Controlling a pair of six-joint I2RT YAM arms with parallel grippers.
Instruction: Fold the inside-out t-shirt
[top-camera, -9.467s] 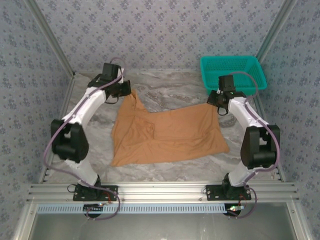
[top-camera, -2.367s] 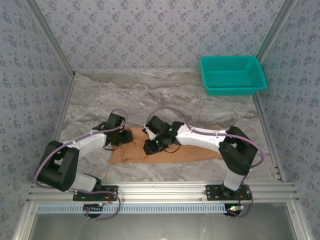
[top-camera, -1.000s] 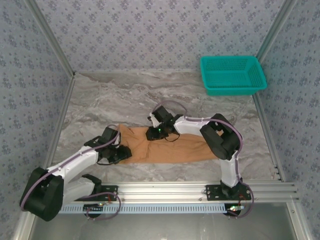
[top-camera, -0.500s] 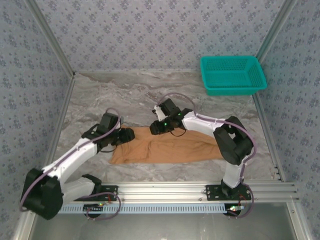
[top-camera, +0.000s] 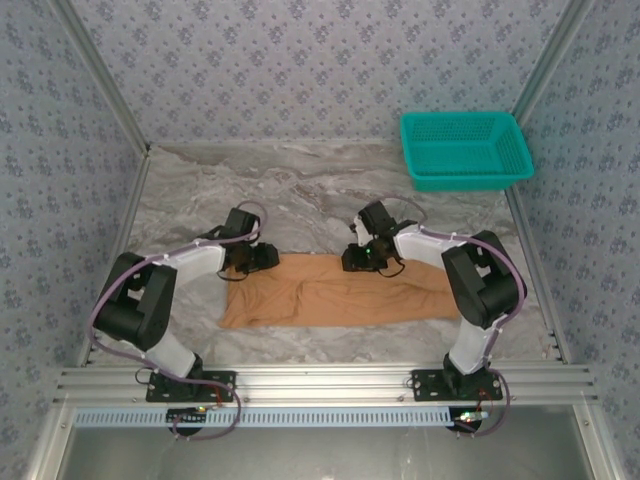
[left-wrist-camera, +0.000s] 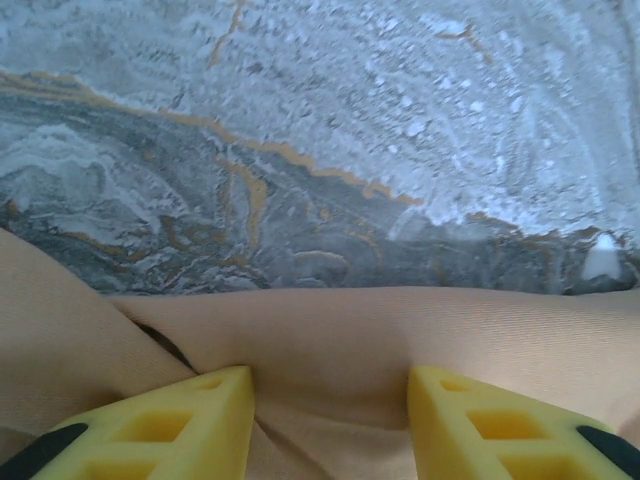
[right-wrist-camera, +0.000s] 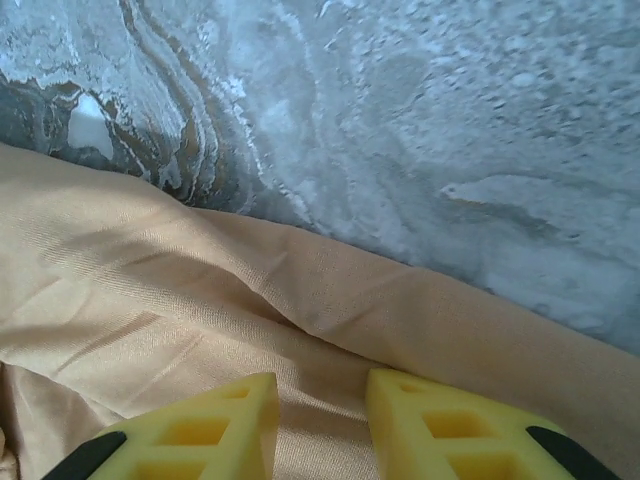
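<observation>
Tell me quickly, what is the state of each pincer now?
Left pincer: open, holding nothing, above the t-shirt.
Right pincer: open, holding nothing, above the t-shirt.
</observation>
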